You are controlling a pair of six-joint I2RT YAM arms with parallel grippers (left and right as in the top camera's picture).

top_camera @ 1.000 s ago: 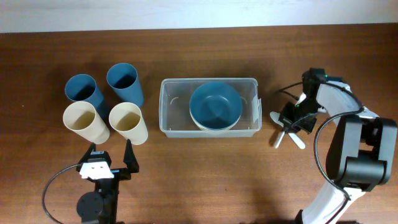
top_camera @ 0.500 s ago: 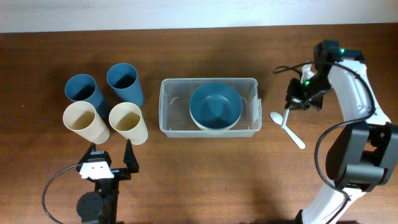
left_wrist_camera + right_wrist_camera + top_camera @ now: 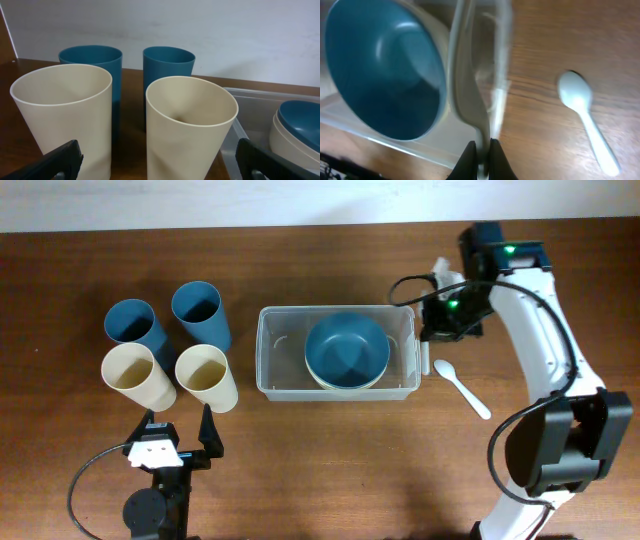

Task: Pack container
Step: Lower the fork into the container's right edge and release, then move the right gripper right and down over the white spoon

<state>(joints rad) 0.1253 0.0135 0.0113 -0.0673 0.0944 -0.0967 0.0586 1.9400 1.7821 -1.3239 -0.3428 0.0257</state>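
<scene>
- pale utensil point(image 3: 468, 95) in the right claw point(image 3: 481, 151): smeared, kind unreadable; lower end hidden between the closed fingers.
- container point(image 3: 502, 55) wall: blurred beside it.
- blue bowl point(image 3: 385, 75): cut by the top edge.
- cream bowl point(image 3: 345, 387): overhead, only a rim sliver shows under the blue one.
- cream cups point(image 3: 192, 125): bases cut off below.
- left claw point(image 3: 180, 430): wrist view shows fingertips point(image 3: 60, 160) only.
</scene>
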